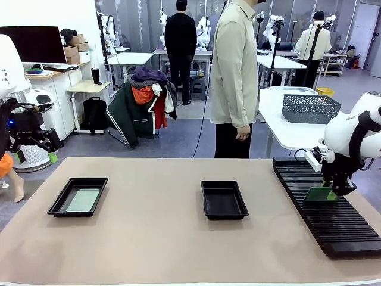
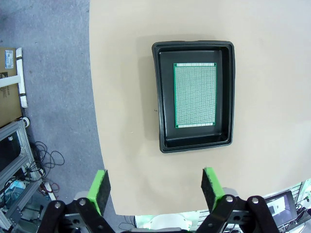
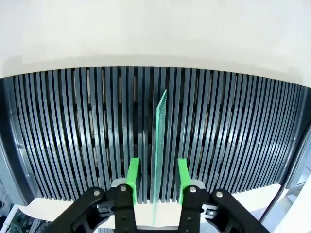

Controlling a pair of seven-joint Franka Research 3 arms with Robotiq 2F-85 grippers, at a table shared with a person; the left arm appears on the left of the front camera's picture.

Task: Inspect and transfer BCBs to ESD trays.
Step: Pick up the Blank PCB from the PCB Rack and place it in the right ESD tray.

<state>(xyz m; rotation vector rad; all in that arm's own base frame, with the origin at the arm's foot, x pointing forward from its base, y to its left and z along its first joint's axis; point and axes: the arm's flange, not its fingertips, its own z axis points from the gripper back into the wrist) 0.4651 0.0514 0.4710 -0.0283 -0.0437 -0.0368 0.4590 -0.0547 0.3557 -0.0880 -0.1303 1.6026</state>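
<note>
Our right gripper (image 3: pixel 157 162) straddles thin green patterned board (image 3: pixel 160 126) upright in long black ribbed rack (image 3: pixel 73 136); gaps both sides, nothing gripped. We fear off-centre squeeze tilting board, jamming slot. Our left gripper (image 2: pixel 155 187) spread wide, empty, above shallow black plastic tray (image 2: pixel 160 97) holding second board (image 2: pixel 195 94).

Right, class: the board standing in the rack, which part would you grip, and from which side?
Probably its free top edge, coming straight down from above and pinching the two flat faces. The board stands upright on edge in a slot of the rack, whose ribs flank its lower part.
</note>
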